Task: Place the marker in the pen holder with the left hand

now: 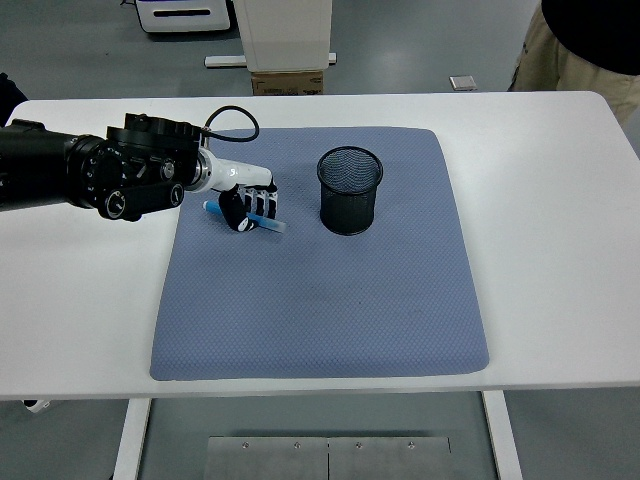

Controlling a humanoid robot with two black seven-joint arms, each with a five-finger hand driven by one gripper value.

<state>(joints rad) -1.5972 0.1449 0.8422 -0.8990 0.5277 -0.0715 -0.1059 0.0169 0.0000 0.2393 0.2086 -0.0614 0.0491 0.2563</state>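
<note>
1. A mat (pixel 330 300) lies on the table (pixel 560 250).
2. The holder (pixel 350 190) stands on the mat's far half.
3. The marker (pixel 268 222) lies left of the holder, under the left hand (pixel 245 200).

Reaching in from the left, black left arm (pixel 90 178) level, white-wristed left hand (pixel 247 206) palm down just left of the pen holder (pixel 350 190), fingers curled around the marker (pixel 246 217).

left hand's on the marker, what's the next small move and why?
Probably lift it clear. The left hand has its fingers curled around the blue marker, which sits low over the blue mat, left of the upright pen holder.
</note>
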